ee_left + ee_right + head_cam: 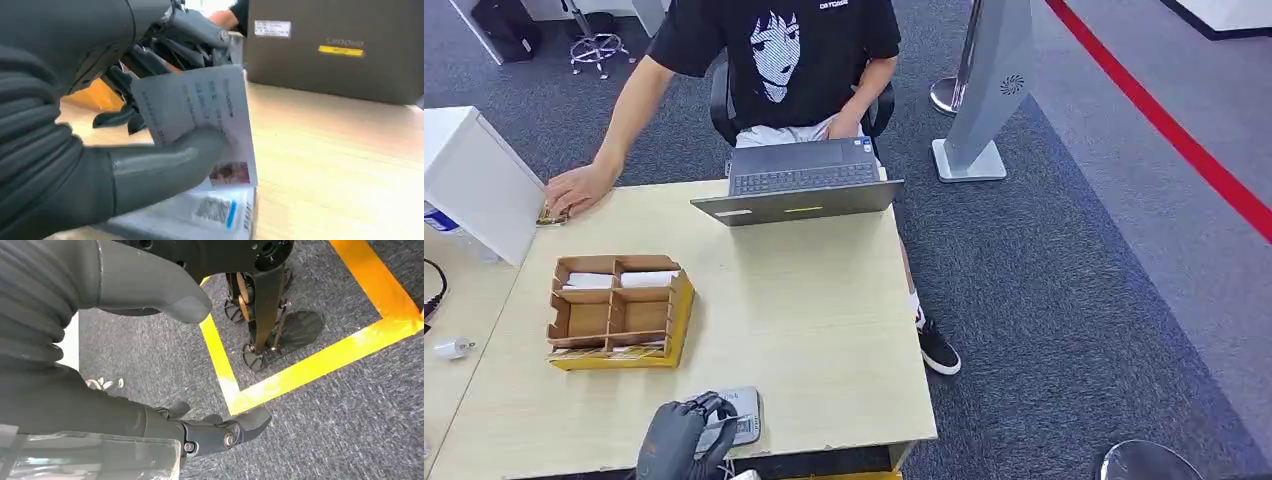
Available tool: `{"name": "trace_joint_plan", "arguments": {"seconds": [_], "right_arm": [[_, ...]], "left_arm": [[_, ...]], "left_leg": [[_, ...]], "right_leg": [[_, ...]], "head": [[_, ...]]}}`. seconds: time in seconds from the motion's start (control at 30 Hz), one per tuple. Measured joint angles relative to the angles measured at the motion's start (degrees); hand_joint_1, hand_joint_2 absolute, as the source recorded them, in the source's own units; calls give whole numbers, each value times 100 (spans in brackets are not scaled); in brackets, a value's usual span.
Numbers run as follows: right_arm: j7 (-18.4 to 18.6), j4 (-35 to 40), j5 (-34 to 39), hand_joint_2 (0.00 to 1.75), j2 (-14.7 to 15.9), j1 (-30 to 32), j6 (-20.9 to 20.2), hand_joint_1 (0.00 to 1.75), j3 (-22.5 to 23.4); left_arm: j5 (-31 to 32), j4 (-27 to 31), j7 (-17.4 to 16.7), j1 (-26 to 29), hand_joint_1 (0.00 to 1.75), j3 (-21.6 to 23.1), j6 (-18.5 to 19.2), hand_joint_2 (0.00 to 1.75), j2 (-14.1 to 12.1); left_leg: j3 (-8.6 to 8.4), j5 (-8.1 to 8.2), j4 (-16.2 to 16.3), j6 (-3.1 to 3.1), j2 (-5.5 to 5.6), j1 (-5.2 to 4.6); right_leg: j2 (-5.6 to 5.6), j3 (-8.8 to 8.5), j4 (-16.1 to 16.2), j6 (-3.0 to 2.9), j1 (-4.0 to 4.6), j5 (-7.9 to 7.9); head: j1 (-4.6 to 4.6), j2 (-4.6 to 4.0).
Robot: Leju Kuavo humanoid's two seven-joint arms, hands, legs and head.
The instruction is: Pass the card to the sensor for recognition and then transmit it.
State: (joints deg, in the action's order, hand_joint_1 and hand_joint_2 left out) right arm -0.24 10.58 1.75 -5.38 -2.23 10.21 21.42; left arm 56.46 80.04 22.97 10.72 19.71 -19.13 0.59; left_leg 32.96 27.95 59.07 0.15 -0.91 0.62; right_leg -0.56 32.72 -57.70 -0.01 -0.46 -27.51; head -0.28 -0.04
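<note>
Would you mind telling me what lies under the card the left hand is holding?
Beneath the card held by the left hand sits the grey sensor, showing a printed label with a blue stripe. The thumb and card cover the rest of its top.

**Desk and surroundings**

A person (784, 60) in a black printed T-shirt sits on a black chair behind the light wooden table (804, 320), one hand (576, 190) resting at the table's far left edge beside a white box (479, 180). A dark grey laptop (799, 185) stands open in front of the person, its lid toward the camera. A yellow-sided cardboard organiser (619, 312) with several compartments sits on the table's left part. A grey kiosk stand (989, 90) rises from the carpet beside a red barrier belt (1164, 125).
</note>
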Motion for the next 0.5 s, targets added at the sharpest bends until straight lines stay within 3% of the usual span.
{"name": "trace_joint_plan", "arguments": {"seconds": [0.1, 0.17, 0.27, 0.5], "right_arm": [[2, 2, -123, 175, 2, -1, -9, 0, 0], [-2, 0, -253, 175, 9, 0, -52, 0, 0], [-9, 2, -417, 175, 15, -5, -111, 0, -13], [55, 2, -713, 175, 55, -15, -221, 0, -59]], "left_arm": [[333, 545, 28, 13, 175, -7, -8, 175, 120], [725, 1139, -98, -54, 175, -50, 53, 175, 218], [767, 1684, -332, -394, 175, -177, 183, 175, 236], [1272, 1870, -818, -1470, 175, -601, 544, 175, 218]], "left_leg": [[1, -1, 1, 1, 2, 0], [2, -2, 2, 2, 3, -1], [1, -2, 2, 2, 4, -1], [0, -16, 2, -4, 15, 1]], "right_leg": [[-3, 0, 0, 0, 0, 0], [-4, 0, 0, 1, 0, 2], [-7, -1, 0, 1, 0, 4], [-12, -3, -3, -1, 1, 9]], "head": [[0, 0], [2, 0], [-2, 0], [0, 0]]}}
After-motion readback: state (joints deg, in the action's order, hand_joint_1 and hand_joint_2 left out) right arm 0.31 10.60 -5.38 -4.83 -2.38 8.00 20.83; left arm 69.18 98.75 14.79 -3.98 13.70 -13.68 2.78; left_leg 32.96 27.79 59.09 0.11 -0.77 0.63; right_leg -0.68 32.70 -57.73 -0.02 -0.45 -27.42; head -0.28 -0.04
